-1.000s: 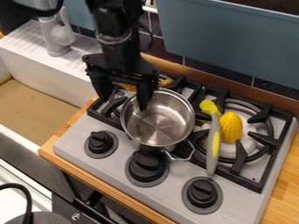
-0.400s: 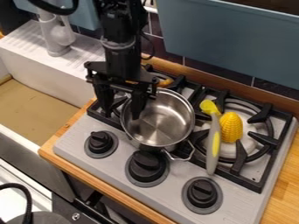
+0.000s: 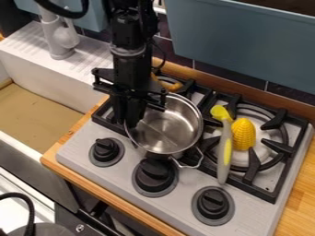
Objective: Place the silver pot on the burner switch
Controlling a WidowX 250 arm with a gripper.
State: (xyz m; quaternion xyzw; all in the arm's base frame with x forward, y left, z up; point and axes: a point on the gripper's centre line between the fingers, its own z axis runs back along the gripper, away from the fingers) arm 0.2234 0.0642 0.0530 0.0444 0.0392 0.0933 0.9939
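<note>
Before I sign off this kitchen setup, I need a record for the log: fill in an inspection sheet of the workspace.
Surface: grey stovetop with black grates, set in a wooden counter
Job's things: silver pot upright on the grate, behind the middle knob, not on it
Clutter: yellow toy corn and a grey-and-yellow utensil on the right burner
Gripper: at the pot's left rim, fingers drawn together, seemingly gripping it
Cables: black loop at upper left, another cable at lower left; on the stovetop, nothing seen
Surroundings: sink and faucet to the left
</note>
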